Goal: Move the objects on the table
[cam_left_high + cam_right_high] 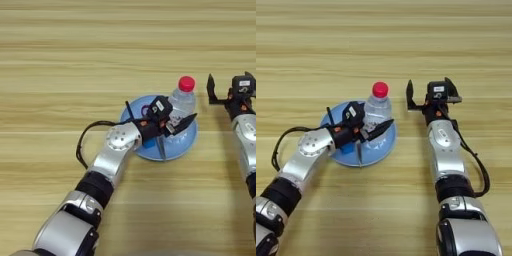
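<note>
Well, in the left eye view my left gripper (179,125) hung spread over the blue plate (187,142), closing on the bottle (182,97) at its far rim. In the right eye view my right gripper (432,95) gaped empty beside it; a nudge could've toppled it.

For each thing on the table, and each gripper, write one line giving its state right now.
water bottle: upright, red cap on, standing on the blue plate.
blue plate: flat on the table, holding several things.
blue block: on the plate, mostly hidden by the left gripper.
black stick: tilted, on the plate's left rim.
left gripper: closing on the bottle, over the plate.
right gripper: open, empty, right of the bottle.
</note>
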You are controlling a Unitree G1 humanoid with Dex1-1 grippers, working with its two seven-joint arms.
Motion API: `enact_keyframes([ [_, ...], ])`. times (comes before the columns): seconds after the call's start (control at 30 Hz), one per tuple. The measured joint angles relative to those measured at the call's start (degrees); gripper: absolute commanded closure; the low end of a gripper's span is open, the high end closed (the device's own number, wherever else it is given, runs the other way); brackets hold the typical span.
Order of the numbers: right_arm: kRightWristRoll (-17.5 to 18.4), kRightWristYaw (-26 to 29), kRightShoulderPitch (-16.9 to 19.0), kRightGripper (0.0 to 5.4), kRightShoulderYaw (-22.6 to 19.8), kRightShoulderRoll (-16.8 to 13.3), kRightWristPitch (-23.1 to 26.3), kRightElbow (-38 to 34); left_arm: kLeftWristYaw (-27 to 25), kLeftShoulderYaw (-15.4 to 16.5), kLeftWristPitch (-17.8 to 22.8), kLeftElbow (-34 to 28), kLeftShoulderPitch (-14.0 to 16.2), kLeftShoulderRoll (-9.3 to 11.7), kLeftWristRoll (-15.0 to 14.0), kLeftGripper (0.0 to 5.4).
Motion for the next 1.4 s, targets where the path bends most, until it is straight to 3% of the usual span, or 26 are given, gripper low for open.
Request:
enact_keyframes([
  [0.2, 0.00, 0.00, 0.02, 0.00, 0.04, 0.00, 0.11, -0.13, 1.34, 3.20, 1.97, -7.13, 0.35, 1.51, -0.52, 2.26],
  [0.43, -0.01, 0.01, 0.02, 0.00, 0.04, 0.00, 0.35, -0.13, 4.76, 8.99, 5.63, -14.13, -0.01, 5.26, -2.41, 2.27],
  [0.77, 0.01, 0.03, 0.02, 0.00, 0.01, -0.04, 0.44, -0.13, 9.74, 17.39, 7.04, -13.54, -0.69, 10.94, -2.94, 2.27],
  [1.13, 0.07, 0.19, 0.73, 0.00, -0.23, -0.31, 1.05, -1.15, 12.99, 19.57, 7.34, -9.04, 1.53, 11.35, -2.93, 2.27],
  [1.4, 0.18, 0.44, 2.02, 0.00, -0.41, -0.59, 2.41, -4.79, 14.59, 19.45, 7.48, -6.66, 2.33, 11.28, -2.16, 2.27],
])
